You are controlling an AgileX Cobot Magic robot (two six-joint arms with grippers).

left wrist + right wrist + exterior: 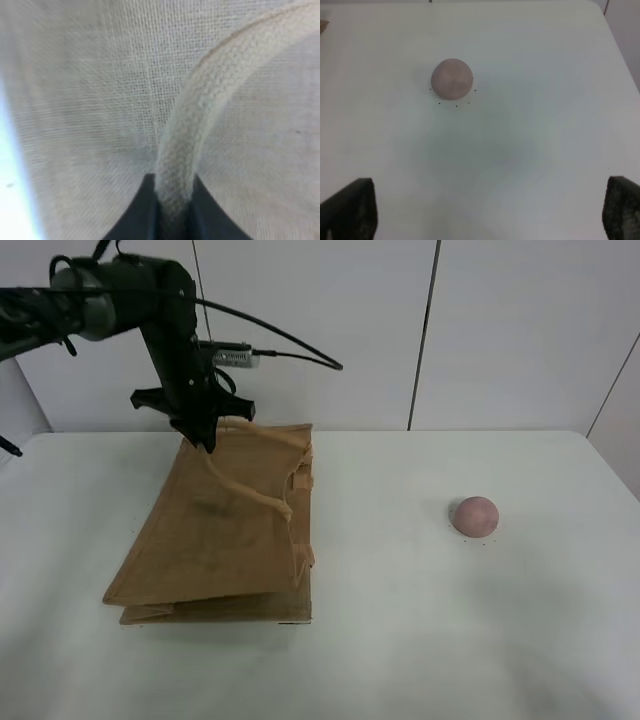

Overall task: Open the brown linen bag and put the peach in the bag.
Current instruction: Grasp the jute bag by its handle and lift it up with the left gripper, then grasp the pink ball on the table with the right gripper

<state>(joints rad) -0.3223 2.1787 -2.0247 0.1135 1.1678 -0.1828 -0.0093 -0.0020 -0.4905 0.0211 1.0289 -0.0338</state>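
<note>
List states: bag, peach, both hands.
brown linen bag: handle end raised, bottom end on table.
peach: loose on table, apart from bag.
left hand: shut on one handle.
right hand: open, empty, short of peach.

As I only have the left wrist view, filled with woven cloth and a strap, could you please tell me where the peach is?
Observer: The peach lies on the white table, right of the brown linen bag and well apart from it.
Operator: Is the right gripper near it?
Observer: The right gripper is open above the table, with the peach ahead of it, untouched.
Operator: And how does the bag sit?
Observer: The left gripper holds a handle up, so the bag's upper side is raised at the far end while its lower side lies on the table.
</note>
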